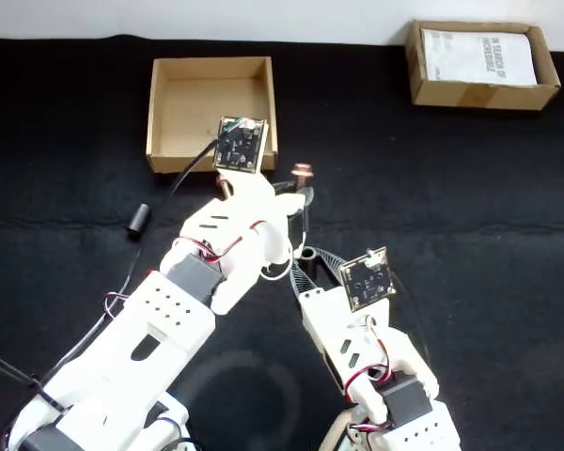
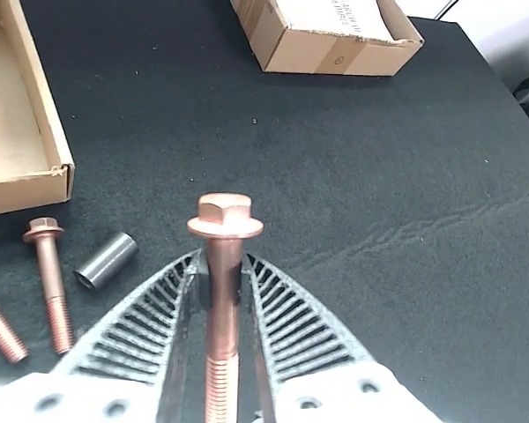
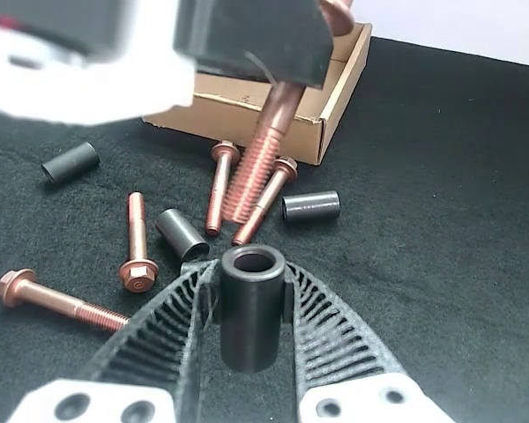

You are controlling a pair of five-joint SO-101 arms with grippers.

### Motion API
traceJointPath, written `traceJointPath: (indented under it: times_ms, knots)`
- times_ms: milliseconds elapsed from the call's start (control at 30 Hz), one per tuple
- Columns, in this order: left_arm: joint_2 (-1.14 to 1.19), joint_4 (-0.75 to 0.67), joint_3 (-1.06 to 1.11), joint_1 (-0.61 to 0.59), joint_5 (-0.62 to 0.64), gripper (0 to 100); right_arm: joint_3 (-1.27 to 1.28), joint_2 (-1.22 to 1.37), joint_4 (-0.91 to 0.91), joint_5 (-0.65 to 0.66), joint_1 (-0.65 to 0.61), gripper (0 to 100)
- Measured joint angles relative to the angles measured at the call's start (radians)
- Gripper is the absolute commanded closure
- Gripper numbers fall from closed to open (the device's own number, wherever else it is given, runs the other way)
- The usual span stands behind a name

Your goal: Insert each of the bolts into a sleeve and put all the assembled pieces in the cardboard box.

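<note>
From the high camera I see the left arm stretched toward the cardboard box (image 1: 164, 113). Its left gripper (image 1: 299, 194) sits just beside the box's near corner, clamped on a copper bolt (image 1: 302, 171) whose head points away from the arm. The right gripper (image 1: 306, 256) is close behind it, nearer the bases; from up here I can see that it carries a dark sleeve. A stray sleeve (image 1: 137, 218) lies on the black table (image 1: 470, 235) off to the left, and a second box (image 1: 423, 89) holding a printed sheet (image 1: 477, 56) stands at the far right. On the left wrist camera the fingers (image 2: 286, 326) pinch the bolt's shank just under its flanged head, threads toward the wrist. Two loose bolts (image 2: 48, 282) and a dark loose sleeve (image 2: 106, 258) lie by the box's corner. On the right wrist camera the right gripper is clenched on a held sleeve (image 3: 251, 308), its open bore facing the lens. The bolt's threaded tip is near that bore but apart from it. Four loose bolts and three more sleeves lie on the table between this gripper and the box.
</note>
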Motion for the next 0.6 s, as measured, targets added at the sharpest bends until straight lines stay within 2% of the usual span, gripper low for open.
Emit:
traceJointPath:
  times_ms: [300,433,533,600]
  knots:
    - [-0.064,-0.100,0.037,0.023,0.000,99,0.000,0.000,0.000,-0.023,0.017,99.2]
    - [-0.193,-0.152,0.117,0.028,0.000,99,0.000,0.000,0.000,-0.112,0.052,99.2]
    - [-0.322,-0.158,0.207,0.028,-0.008,99,0.000,0.000,0.000,-0.126,0.061,99.2]
    - [-0.423,-0.158,0.281,0.026,-0.058,99,0.000,0.000,0.000,-0.127,0.064,99.2]
